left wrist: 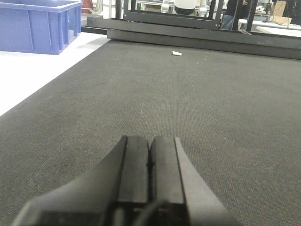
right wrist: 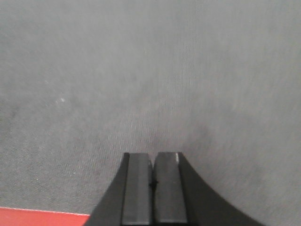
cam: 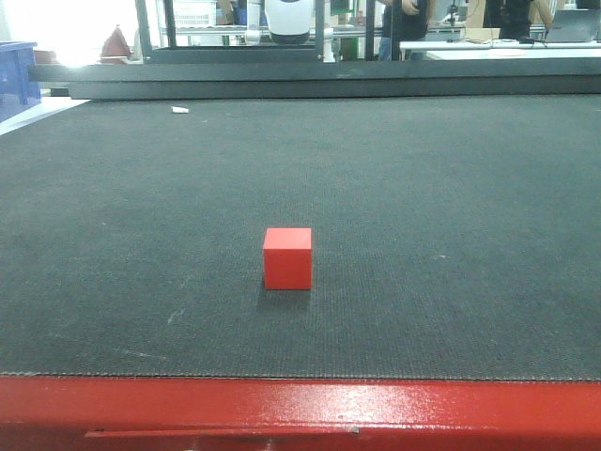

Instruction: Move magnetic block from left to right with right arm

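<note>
The magnetic block sits on the near middle of the counter. My right hand and left hand are pinched together, holding nothing.

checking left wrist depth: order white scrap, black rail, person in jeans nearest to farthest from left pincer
1. white scrap, on mat ahead of left pincer
2. black rail, mat's far edge
3. person in jeans, behind rail, right
</note>
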`<state>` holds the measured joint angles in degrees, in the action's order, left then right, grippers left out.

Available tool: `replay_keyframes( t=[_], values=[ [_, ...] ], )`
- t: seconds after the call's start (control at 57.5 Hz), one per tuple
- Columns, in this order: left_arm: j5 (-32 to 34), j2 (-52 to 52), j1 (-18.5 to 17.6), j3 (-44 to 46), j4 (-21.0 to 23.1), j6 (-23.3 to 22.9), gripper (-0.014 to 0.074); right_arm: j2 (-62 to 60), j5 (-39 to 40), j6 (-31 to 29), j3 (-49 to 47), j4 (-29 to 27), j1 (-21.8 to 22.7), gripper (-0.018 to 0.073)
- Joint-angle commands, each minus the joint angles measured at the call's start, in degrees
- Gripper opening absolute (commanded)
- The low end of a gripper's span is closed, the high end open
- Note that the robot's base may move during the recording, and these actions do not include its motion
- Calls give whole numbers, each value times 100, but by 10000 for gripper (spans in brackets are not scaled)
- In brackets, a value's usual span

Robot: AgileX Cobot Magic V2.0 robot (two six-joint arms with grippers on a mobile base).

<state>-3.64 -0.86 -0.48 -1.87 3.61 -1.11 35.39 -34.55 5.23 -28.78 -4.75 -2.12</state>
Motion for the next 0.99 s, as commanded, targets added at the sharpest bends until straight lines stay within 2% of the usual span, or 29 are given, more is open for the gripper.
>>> replay_keyframes(
  t=[0.0, 0.087, 0.278, 0.365, 0.452, 0.644, 0.8, 0.974],
  values=[
    [486, -34, 2, -48, 39, -10, -117, 721, 115, 540, -534, 23, -36, 60],
    [486, -34, 2, -48, 39, -10, -117, 1305, -207, 1157, -914, 169, -279, 60],
    [486, -34, 2, -48, 39, -10, -117, 2352, -791, 2227, -1635, 833, -1163, 62],
    [486, -34, 2, -48, 39, -10, -117, 2782, -1007, 2603, -1964, 1003, -1472, 99],
    [486, -34, 2, -48, 39, -10, -117, 3277, -1265, 2808, -2308, 1005, -1777, 207],
    [486, -34, 2, -48, 39, -10, -117, 4278, -1845, 3086, -3165, 1000, -2407, 643],
    [486, -34, 2, -48, 39, -10, -117, 5054, -2305, 3434, -4038, 842, -2818, 624],
    [486, -34, 2, -48, 39, -10, -117, 5756, -2390, 3455, -4887, 594, -3230, 624]
  ],
)
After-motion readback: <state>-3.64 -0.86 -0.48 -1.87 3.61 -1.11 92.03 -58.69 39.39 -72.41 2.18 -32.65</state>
